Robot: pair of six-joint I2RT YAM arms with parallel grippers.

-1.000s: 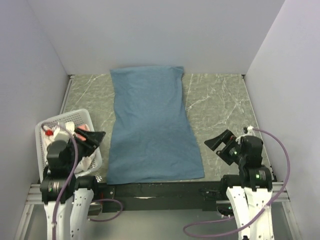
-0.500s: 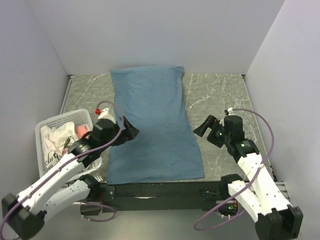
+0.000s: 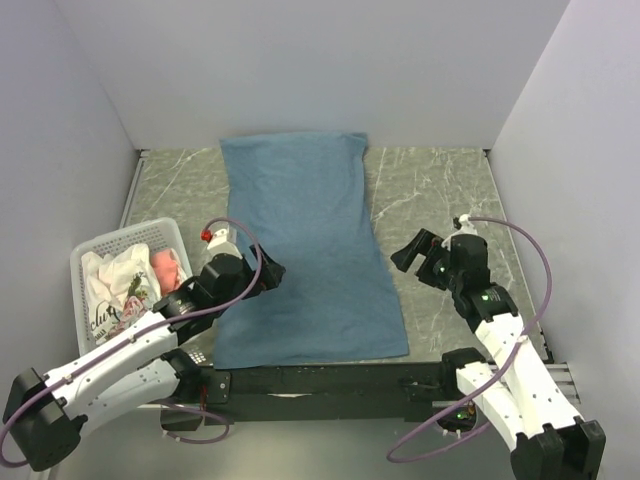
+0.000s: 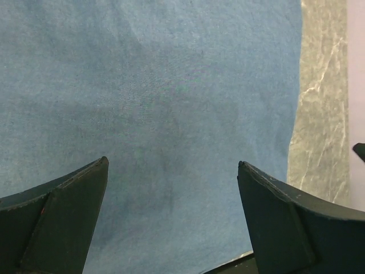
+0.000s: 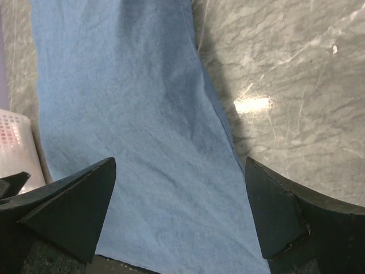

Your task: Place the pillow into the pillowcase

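The blue pillowcase (image 3: 305, 240) (image 4: 171, 85) (image 5: 125, 85) lies flat and lengthwise down the middle of the table. A cream-white soft bundle with dark print, which I take for the pillow (image 3: 110, 285), sits crumpled in the white basket (image 3: 125, 235) at the left. My left gripper (image 3: 262, 272) (image 4: 172, 162) hangs open over the pillowcase's near left part, nothing between its fingers. Open as well, my right gripper (image 3: 412, 255) (image 5: 180, 161) hovers just off the pillowcase's right edge and holds nothing.
A pink item (image 3: 165, 268) lies beside the bundle in the basket. Grey marble tabletop (image 3: 440, 195) shows on both sides of the pillowcase. White walls close in the left, back and right. The black front rail (image 3: 320, 378) runs along the near edge.
My left arm swung from over the basket to the pillowcase's left side while its jaws widened. My right arm reached forward to the pillowcase's right edge.
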